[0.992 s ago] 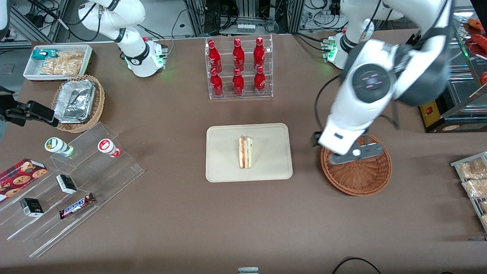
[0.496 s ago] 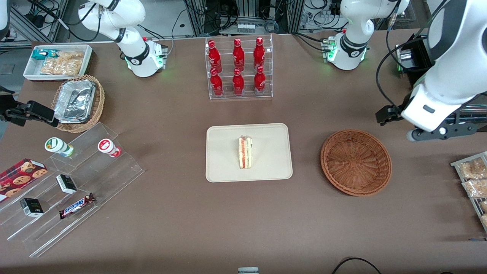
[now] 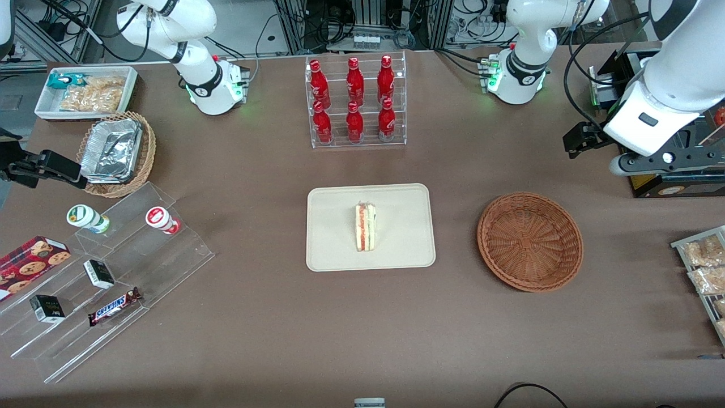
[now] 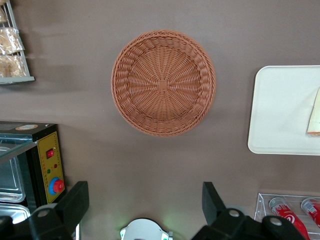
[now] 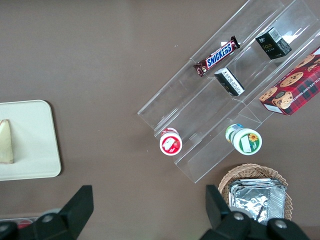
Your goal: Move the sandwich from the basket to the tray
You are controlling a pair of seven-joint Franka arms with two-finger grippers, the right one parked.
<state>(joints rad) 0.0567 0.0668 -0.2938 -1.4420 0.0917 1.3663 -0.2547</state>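
The sandwich is seen lying on its side near the middle of the tray, with its filling layers facing up. The tray rests flat at the centre of the bench, nearer to the front camera than the clear rack of red bottles.

Toward the working arm's end, the basket is found beside the tray, apart from it, and nothing is held in it. In the left wrist view the basket is seen from above, with a part of the tray and one edge of the sandwich beside it.

The gripper is held high above the bench toward the working arm's end, farther from the front camera than the basket and well apart from the tray. Its fingers are spread wide, with nothing between them. The sandwich is thus well apart from the fingers, and no contact is made with it, the basket or the tray.
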